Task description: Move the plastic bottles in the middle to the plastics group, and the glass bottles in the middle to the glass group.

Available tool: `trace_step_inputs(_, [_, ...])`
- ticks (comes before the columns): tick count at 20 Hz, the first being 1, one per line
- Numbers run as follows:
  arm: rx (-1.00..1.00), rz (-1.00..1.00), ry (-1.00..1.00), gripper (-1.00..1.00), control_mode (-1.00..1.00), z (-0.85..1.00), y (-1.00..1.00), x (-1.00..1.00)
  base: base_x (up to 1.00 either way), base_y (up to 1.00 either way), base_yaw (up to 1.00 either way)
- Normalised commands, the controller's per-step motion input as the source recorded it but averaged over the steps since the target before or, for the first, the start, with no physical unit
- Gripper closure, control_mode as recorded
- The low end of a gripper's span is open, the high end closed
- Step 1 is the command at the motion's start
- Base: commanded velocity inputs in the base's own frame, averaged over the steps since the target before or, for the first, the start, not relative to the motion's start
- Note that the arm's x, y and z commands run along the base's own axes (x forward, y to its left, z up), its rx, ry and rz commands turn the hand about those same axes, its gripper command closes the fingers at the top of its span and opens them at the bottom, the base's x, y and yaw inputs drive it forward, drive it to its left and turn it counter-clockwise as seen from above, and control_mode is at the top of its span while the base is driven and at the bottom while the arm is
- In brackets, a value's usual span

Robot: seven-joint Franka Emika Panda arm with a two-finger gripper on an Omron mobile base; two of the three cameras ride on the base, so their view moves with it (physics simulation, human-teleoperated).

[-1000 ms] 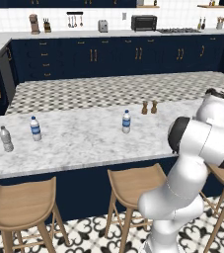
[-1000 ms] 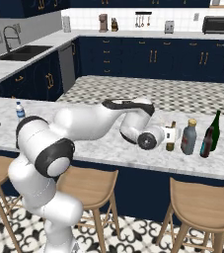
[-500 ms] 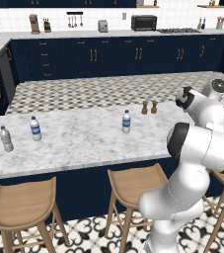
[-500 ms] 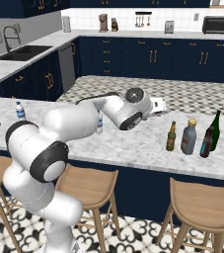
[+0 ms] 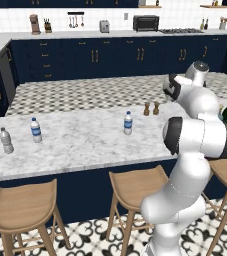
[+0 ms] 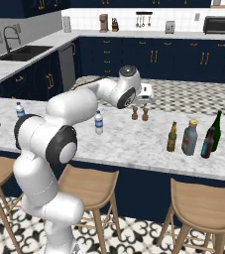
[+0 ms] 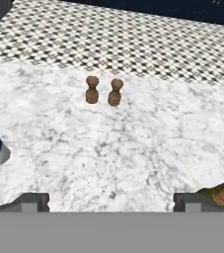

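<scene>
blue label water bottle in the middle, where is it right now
In the right base view the blue-label water bottle stands upright mid-counter, left of the two brown shakers and apart from them.

We can read no text, brand, number or sign anywhere. The blue label band on the water bottle (image 5: 128, 123) in the middle of the counter is a plain stripe with no lettering we can make out, and so is the band on the labelled bottle (image 5: 35, 130) further left. The glass bottles carry no legible marks.
</scene>
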Motion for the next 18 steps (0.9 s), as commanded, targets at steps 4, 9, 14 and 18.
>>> trace_step_inputs(4, [0.2, 0.07, 0.07, -1.0, -1.0, -0.03, 0.77, 0.14, 0.0, 0.0, 0.0])
trace_step_inputs(9, [0.0, 0.03, 0.28, -1.0, -1.0, 0.0, 0.98, 0.0, 0.0, 0.0, 0.0])
trace_step_inputs(14, [-0.06, 0.03, 0.35, -1.0, -1.0, -0.02, 0.99, 0.0, 0.0, 0.0, 0.0])
trace_step_inputs(18, [0.0, 0.02, 0.13, -1.0, -1.0, -0.59, 0.87, 0.04, 0.0, 0.0, 0.0])
